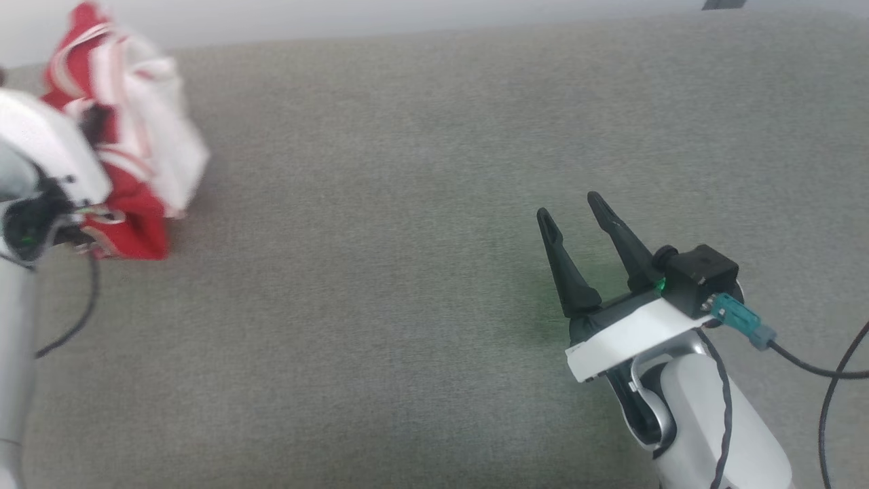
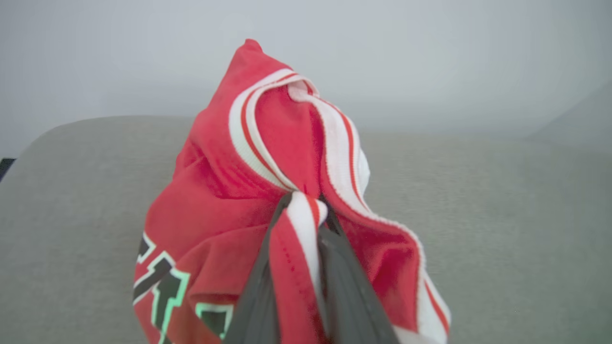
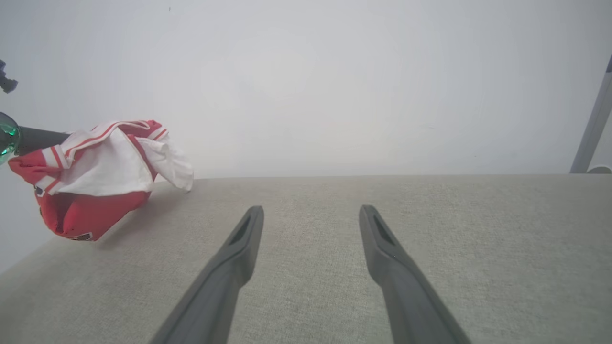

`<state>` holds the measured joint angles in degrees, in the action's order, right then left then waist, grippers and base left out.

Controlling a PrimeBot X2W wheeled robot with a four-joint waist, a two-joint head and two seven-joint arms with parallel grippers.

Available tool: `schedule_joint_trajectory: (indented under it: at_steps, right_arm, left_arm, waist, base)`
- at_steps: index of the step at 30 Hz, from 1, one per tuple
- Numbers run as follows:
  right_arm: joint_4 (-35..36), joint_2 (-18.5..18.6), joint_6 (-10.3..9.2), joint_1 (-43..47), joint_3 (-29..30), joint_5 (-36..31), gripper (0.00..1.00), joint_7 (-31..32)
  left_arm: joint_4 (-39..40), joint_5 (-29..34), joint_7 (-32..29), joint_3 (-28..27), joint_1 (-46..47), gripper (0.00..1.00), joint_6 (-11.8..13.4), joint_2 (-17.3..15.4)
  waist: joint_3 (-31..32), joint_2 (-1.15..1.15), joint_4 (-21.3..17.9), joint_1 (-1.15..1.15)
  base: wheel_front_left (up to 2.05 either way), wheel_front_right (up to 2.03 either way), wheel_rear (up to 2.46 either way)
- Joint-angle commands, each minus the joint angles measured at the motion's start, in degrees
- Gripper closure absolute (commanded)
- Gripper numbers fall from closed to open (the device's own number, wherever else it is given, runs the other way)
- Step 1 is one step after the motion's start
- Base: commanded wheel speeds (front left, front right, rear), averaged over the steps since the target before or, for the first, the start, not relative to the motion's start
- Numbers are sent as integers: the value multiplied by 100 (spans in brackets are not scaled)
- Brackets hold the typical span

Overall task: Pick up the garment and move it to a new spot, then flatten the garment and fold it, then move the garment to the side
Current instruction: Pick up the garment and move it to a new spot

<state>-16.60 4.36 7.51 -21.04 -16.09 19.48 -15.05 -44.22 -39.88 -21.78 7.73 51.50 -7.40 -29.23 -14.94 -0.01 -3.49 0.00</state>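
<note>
Left gripper point(image 2: 306, 204), fingers point(image 2: 349, 286) pinched on garment point(image 2: 215, 191) trim, bundle crumpled; right gripper point(image 1: 569, 205) spread, empty. Placing, flattening, folding, side-move judged outstanding.

The right end effector point(image 3: 311, 210) holds its two dark fingers spread wide apart over a grey fabric surface point(image 3: 430, 229), touching nothing. At far left, well apart from it, the garment point(image 3: 95, 177) hangs bunched, red and white, gripped by the left end effector point(image 3: 45, 137) before a pale wall point(image 3: 311, 86).
</note>
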Motion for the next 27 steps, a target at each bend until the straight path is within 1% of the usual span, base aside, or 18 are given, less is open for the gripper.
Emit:
schedule_joint_trajectory:
  at_steps: [1,5,9,12,14,16,19,20,22,27]
  right_arm:
    - [22,-21,-4,104,60,57,0,-16]
    - [50,-75,-4,205,166,96,0,-16]
    - [92,-120,-4,181,244,160,0,-16]
    - [134,-142,-4,131,328,228,0,-16]
    - [165,-146,-4,127,412,306,0,-16]
    - [212,-150,-4,132,442,463,0,-16]
    - [274,-151,-3,87,415,669,0,-16]
    - [288,-152,-3,70,428,731,0,-16]
    - [309,-152,-3,67,406,838,0,-16]
    - [357,-150,-3,58,460,1106,0,-16]
  left_arm:
    - [445,-305,-147,198,-165,100,-10,30]
    - [1611,-872,-531,756,-369,100,-10,31]
    - [2552,-1091,-943,1300,-430,100,-10,51]
    - [3064,-1175,-1190,1700,-267,100,-10,194]
    - [3245,-1219,-1313,1957,-143,100,-10,365]
    - [3273,-1199,-1430,2211,-9,100,-10,542]
    - [3135,-1109,-1523,2583,306,100,-10,685]
    - [3056,-1149,-1520,2705,382,100,-10,759]
    - [2862,-1203,-1526,2906,517,100,-10,805]
    - [2205,-1089,-1447,3442,803,100,-11,526]
  waist:
    - [58,1,-87,0]
    - [79,1,-271,0]
    - [-6,1,-583,0]
    - [-110,1,-855,0]
    - [-183,1,-1046,0]
    - [-267,1,-1237,0]
    - [-438,1,-1582,0]
    - [-492,1,-1697,0]
    - [-594,1,-1947,0]
    - [-802,1,-2507,0]
  base:
    - [0,0,0]
    - [0,0,0]
    - [0,0,0]
    - [0,0,0]
    - [0,0,0]
    - [0,0,0]
    - [0,0,0]
    - [0,0,0]
    - [0,0,0]
    - [0,0,0]
